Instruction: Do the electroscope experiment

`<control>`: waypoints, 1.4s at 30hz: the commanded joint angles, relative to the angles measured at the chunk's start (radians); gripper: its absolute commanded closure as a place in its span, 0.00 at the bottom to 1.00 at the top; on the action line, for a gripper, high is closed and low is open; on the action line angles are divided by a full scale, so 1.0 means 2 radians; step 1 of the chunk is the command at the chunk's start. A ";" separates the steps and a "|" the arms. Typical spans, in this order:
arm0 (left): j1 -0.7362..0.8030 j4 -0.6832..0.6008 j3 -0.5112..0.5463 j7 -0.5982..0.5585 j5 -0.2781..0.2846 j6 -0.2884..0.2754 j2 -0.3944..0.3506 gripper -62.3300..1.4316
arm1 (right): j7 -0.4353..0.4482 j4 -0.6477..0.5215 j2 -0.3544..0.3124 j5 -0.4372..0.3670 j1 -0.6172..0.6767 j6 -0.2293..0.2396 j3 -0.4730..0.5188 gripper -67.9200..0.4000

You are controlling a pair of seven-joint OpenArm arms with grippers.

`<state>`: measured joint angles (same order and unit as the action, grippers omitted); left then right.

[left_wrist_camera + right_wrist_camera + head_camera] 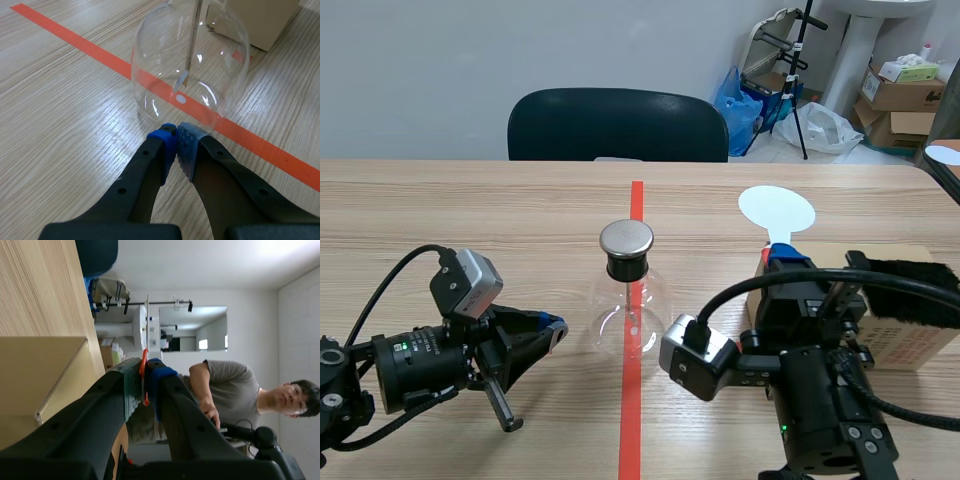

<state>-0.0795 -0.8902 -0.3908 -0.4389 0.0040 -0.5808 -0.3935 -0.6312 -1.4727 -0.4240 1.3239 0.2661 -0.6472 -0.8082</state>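
Wrist views show it: left claw (177, 134) together by flask (160, 60), right claw (145, 371) clamping paddle (144, 356).

Flask (160, 65) neck & cap cut off, left wrist view — paddle (776, 210) handle hidden by right arm (820, 330).

Clear glass electroscope (630, 292) upright on tape, white-disc paddle (777, 210) raised

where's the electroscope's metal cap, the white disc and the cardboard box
metal cap (626, 238), scene view, middle of its flat top
white disc (777, 209), scene view, centre of its face
cardboard box (910, 345), scene view, its front face
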 commanded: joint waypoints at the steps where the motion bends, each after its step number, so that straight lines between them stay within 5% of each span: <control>1: 0.001 -0.013 0.002 -0.007 0.007 -0.003 0.000 0.91 | -0.004 -0.010 -0.003 0.008 -0.007 -0.005 0.002 0.98; 15: 0.001 -0.013 0.002 -0.007 0.007 -0.003 0.000 0.91 | 0.014 -0.010 -0.003 0.008 -0.007 -0.005 0.002 0.98; 32: 0.001 -0.013 0.002 -0.007 0.007 -0.003 0.000 0.91 | 0.209 -0.010 -0.003 0.008 -0.007 -0.005 0.002 0.98; 42: 0.001 -0.013 0.002 -0.007 0.007 -0.003 0.000 0.91 | 0.267 -0.010 -0.003 0.008 -0.008 -0.005 0.002 0.98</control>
<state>-0.0776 -0.8902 -0.3908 -0.4389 0.0040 -0.5808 -0.3935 -0.1009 -1.4727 -0.4240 1.3361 0.2653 -0.6472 -0.8082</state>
